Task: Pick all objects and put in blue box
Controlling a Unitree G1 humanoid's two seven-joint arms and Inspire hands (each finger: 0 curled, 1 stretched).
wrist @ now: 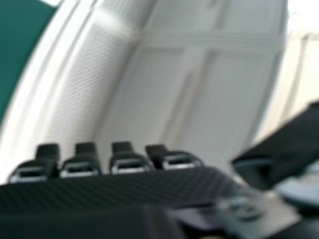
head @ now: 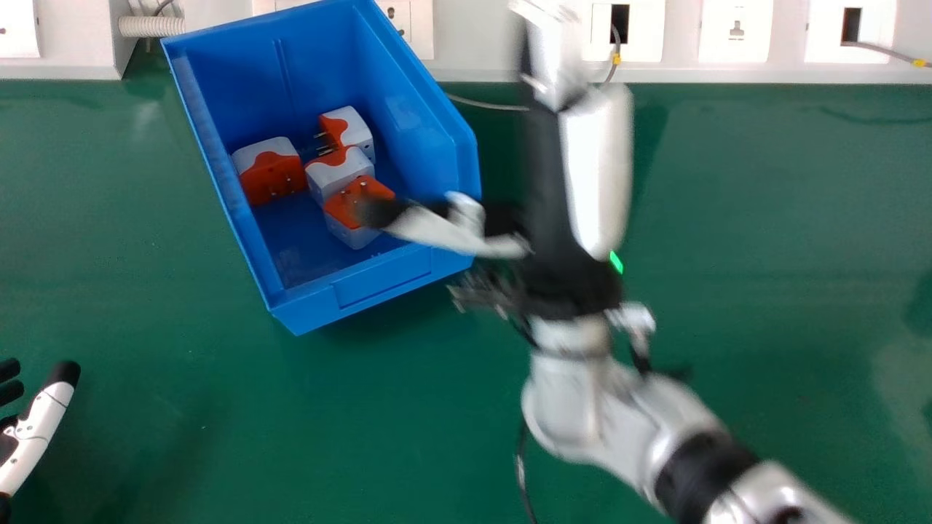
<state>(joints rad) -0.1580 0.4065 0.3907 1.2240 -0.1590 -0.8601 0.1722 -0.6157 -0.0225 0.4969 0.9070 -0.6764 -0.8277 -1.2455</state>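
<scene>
My right hand [head: 593,175], blurred in the head view, is beside the right wall of the blue box [head: 382,280]. Its fingers extend away from me, and its thumb reaches left over the box's front right corner, overlapping the view of an orange and white plug adapter [head: 352,231]. That adapter lies inside with several others, among them one by the left wall [head: 273,175]. No object shows in the right hand [wrist: 164,184] in its own view; its thumb stands apart at the right. My left hand [head: 36,429] is above the table at the head view's left edge.
A green tabletop [head: 182,393] spreads around the box. Along its back edge runs a white panel with sockets [head: 735,29], and thin grey cables [head: 488,105] lie behind the box. The right forearm crosses the table's right front.
</scene>
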